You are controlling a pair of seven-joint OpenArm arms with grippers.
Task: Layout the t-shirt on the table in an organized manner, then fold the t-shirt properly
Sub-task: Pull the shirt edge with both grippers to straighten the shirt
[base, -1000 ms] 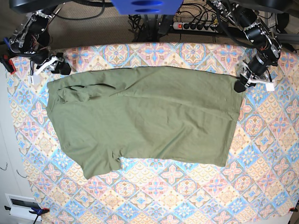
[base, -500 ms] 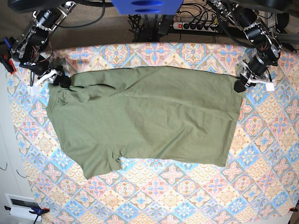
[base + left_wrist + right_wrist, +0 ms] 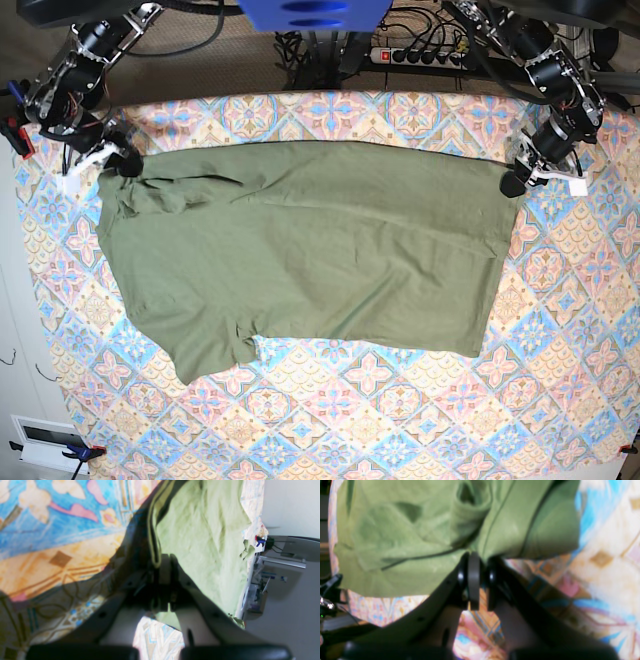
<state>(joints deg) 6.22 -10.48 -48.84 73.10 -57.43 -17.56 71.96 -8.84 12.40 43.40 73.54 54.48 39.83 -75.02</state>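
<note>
The olive-green t-shirt [image 3: 310,250] lies spread across the patterned table [image 3: 400,420], with wrinkles bunched at its far-left corner. My right gripper [image 3: 122,165] is at that corner. In the right wrist view my right gripper [image 3: 476,562] is shut on the t-shirt's [image 3: 407,530] folded edge. My left gripper [image 3: 513,184] is at the shirt's far-right corner. Its close view shows my left gripper [image 3: 162,563] shut on the hem of the t-shirt [image 3: 205,530].
A power strip [image 3: 420,55] and cables lie behind the table's far edge. The robot's blue base [image 3: 315,12] stands at the back centre. A white box [image 3: 45,440] sits off the table's near-left corner. Patterned cloth shows all around the shirt.
My right gripper moved in to the shirt's far-left corner and shut on it, drawing that corner outward. The left gripper kept its hold and place.
</note>
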